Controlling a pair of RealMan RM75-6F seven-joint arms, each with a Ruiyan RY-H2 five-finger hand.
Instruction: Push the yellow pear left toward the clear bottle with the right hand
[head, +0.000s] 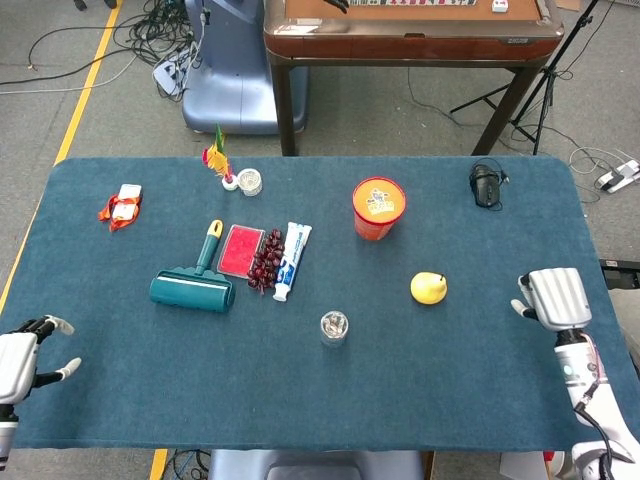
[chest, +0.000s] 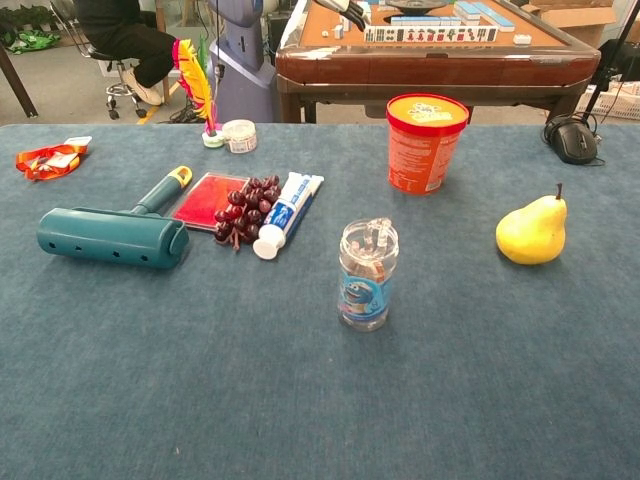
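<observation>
The yellow pear (head: 428, 288) stands on the blue table cloth (head: 450, 400), right of centre; the chest view has the pear (chest: 533, 232) at the right with its stem up. The clear bottle (head: 334, 327) stands upright to the pear's left and a little nearer the front, its blue label facing the chest camera (chest: 367, 275). My right hand (head: 556, 298) hovers over the table's right side, well right of the pear, its back up, its thumb out, holding nothing. My left hand (head: 15, 365) lies open at the front left corner. Neither hand appears in the chest view.
An orange-red cup (head: 378, 207) stands behind the pear. Toothpaste (head: 291, 259), dark grapes (head: 265, 262), a red case (head: 240, 249) and a teal lint roller (head: 195, 285) lie left of the bottle. A black mouse (head: 485, 184) sits at the back right.
</observation>
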